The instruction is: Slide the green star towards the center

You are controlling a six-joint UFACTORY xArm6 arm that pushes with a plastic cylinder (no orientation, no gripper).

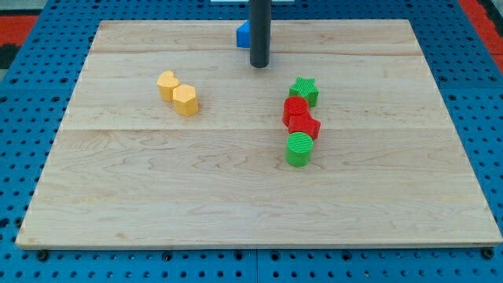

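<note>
The green star [304,90] sits on the wooden board [157,196], right of the middle and toward the view's top. It touches the upper of two red blocks [296,108] [304,126] that run down to a green cylinder [299,149]. My tip [259,64] stands on the board to the upper left of the green star, apart from it by about a block's width. A blue block [243,35] lies just behind the rod, partly hidden by it.
A yellow heart-like block [167,83] and a yellow hexagonal block [185,100] touch each other at the view's left of the middle. The board's edges border a blue pegboard table [31,118].
</note>
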